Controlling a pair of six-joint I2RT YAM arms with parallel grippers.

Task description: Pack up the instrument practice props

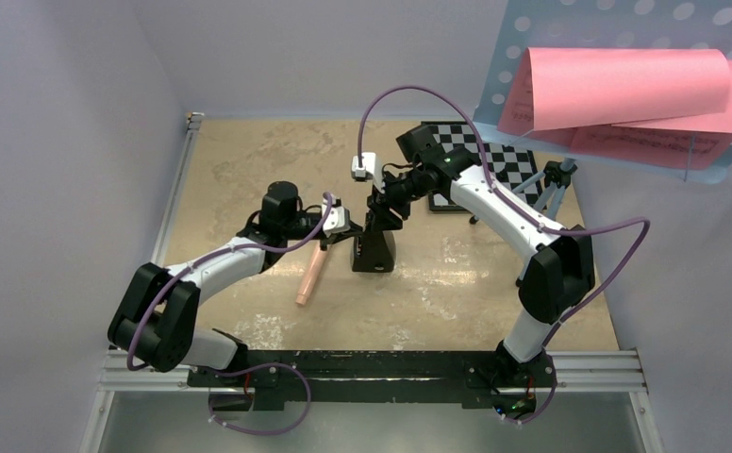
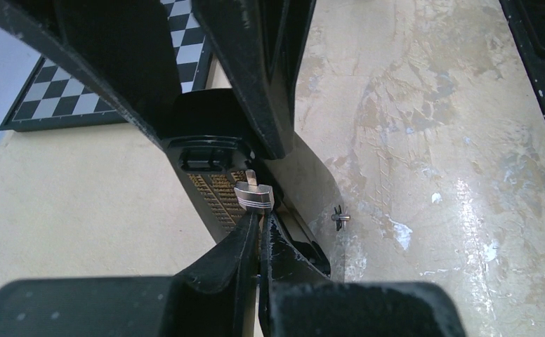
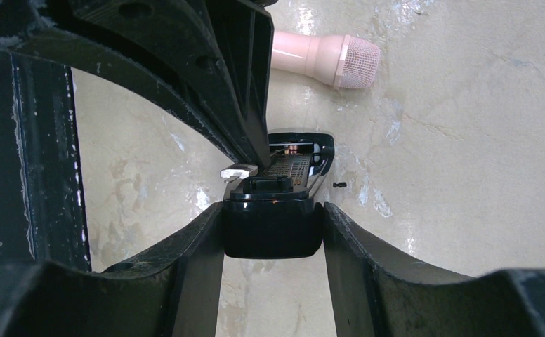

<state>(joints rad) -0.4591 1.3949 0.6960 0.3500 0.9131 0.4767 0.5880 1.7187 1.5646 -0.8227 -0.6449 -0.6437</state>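
Note:
The black pyramid metronome [image 1: 374, 251] stands mid-table. My right gripper [image 1: 379, 223] is shut on its top, with a finger pressed to each side of the cap [image 3: 273, 228]. My left gripper [image 1: 350, 232] is at the metronome's open front face, its fingers [image 2: 245, 242] pinched on the thin pendulum rod just below the silver weight [image 2: 253, 198]. The peach-pink microphone [image 1: 311, 272] lies flat just left of the metronome, and its end shows in the right wrist view [image 3: 329, 55]. The light-blue music stand [image 1: 532, 38] with pink pages [image 1: 626, 90] looms at the top right.
The black-and-white chessboard [image 1: 499, 160] lies behind the right arm. The stand's tripod legs [image 1: 551, 193] are on the table's right side. Purple cables arc over both arms. A black rail [image 1: 372, 363] runs along the near edge.

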